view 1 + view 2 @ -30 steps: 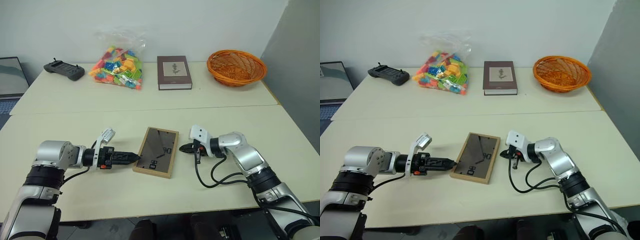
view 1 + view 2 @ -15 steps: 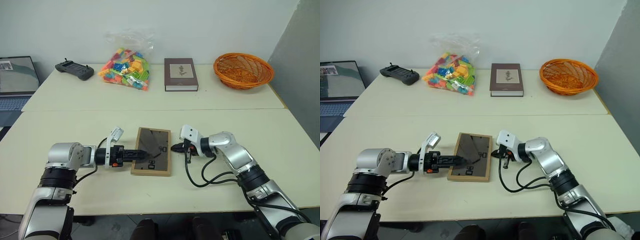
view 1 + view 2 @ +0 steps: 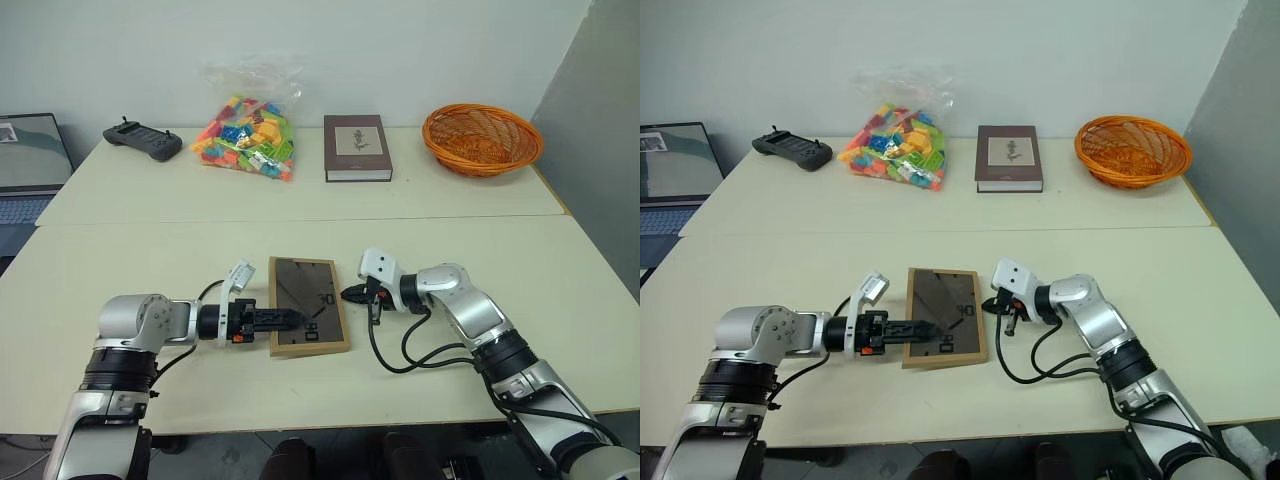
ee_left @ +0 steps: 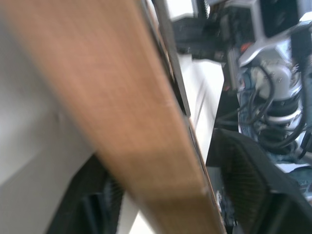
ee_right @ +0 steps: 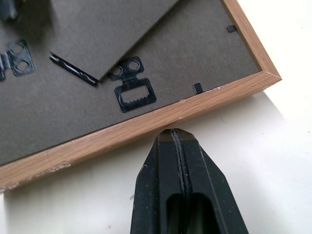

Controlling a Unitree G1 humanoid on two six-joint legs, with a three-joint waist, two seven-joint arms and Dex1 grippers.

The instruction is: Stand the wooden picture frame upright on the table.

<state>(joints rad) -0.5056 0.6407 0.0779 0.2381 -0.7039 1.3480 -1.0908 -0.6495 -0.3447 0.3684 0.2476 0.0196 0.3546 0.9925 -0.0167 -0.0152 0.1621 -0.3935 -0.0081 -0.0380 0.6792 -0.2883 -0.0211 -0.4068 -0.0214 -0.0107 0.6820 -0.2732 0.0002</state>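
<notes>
Book [image 3: 355,147], orange basket [image 3: 482,137], bag of bricks [image 3: 247,133] and controller [image 3: 142,141] are set along the far table [image 3: 560,260]. Wooden picture frame [image 3: 306,317] lies back-up, near edge. Left gripper [image 3: 290,320] straddles its left rail, part-closed; right gripper [image 3: 347,295], pinched together, sits beside its right rail.

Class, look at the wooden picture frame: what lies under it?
The wooden picture frame lies back-up on the table, so bare tabletop is beneath. Its picture side faces down, hidden.

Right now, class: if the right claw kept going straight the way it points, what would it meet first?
Most likely the wooden picture frame: the shut right claw points at its near wooden edge, with the frame lying back-up on the table. Whether they already touch is unclear.
</notes>
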